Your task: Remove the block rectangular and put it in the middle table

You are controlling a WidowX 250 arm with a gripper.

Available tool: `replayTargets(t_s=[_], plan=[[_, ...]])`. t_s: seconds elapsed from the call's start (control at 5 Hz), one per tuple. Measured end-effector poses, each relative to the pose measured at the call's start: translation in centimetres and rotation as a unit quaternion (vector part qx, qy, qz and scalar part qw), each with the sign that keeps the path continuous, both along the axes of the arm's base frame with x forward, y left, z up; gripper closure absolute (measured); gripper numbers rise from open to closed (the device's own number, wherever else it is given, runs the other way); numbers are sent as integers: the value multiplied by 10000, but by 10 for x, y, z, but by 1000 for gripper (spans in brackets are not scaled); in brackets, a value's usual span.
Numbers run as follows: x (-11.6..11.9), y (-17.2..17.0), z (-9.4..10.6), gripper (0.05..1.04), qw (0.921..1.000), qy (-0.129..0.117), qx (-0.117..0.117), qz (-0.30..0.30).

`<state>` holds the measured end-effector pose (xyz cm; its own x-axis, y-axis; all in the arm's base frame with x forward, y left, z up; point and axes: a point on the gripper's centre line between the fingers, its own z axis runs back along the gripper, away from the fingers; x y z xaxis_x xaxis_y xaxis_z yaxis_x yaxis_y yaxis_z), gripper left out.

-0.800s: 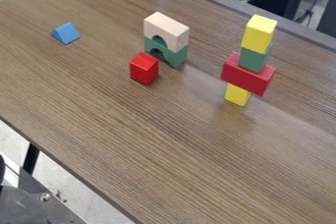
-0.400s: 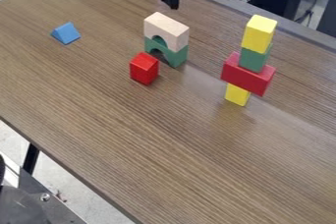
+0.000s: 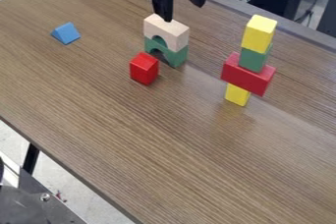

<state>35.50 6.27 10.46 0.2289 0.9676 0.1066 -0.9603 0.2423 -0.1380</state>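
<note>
The gripper (image 3: pixel 183 13) hangs near the pale arch (image 3: pixel 172 32), jaws apart, presumably to admit a block. The rectangular block (image 3: pixel 258 34), probably the yellow one, rests on the stacked green block (image 3: pixel 253 59); nothing bears on it, permitting removal

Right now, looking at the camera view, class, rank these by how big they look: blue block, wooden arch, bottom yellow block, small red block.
1. Wooden arch
2. Small red block
3. Blue block and bottom yellow block: too alike to rank; the yellow one is partly covered by the tower above.
</note>
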Motion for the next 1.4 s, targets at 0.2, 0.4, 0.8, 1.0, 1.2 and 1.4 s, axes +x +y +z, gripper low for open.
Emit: replayTargets(t_s=[0.2, 0.4, 0.8, 1.0, 1.2, 1.4], plan=[[2, 5, -9, 85, 9998, 78, 72, 158], [5, 8, -13, 85, 9996, 172, 92, 204], [3, 17, -34, 85, 9980, 516, 77, 351], [3, 17, -41, 136, 9970, 644, 18, 429], [4, 18, -42, 431, 9966, 590, -139, 565], [2, 13, -37, 504, 9959, 598, -296, 614]])
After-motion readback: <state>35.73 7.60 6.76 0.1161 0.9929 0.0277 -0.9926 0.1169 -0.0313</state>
